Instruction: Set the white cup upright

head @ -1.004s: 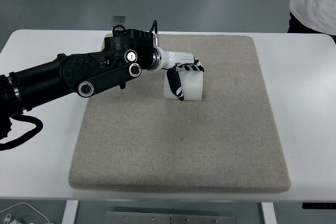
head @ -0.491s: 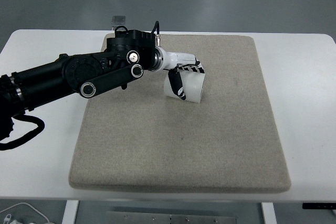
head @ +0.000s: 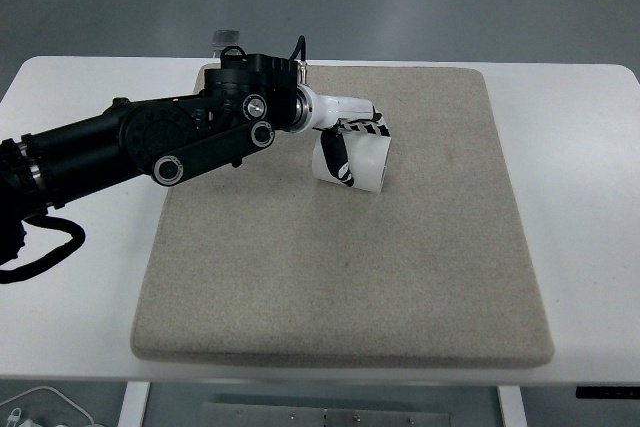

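Since half a second ago, hardly anything is seen to have changed: the white cup is tilted a touch more, and the person's white garment seen at the top right corner a second ago is gone.

The left hand is closed around the cup, with striped black-and-white fingers laid across its upper side and one dark digit curled down over its left face. The cup is held just above or at the surface of the mat; whether it touches cannot be told. It is smooth, plain and cylindrical, with a matte white wall, and is lying on its side.

The cup is placed toward 12 o'clock of the mat's middle, in the far half. The mat is a coarse, felt-like beige-grey rectangle with rounded corners, and it covers most of the smooth white counter. The left arm is made of glossy black housings with round silver-capped joints, ending in a white wrist sleeve, and is extended from 9 o'clock. A small grey object is seen at the counter's far edge at 12 o'clock of the arm's elbow housing.
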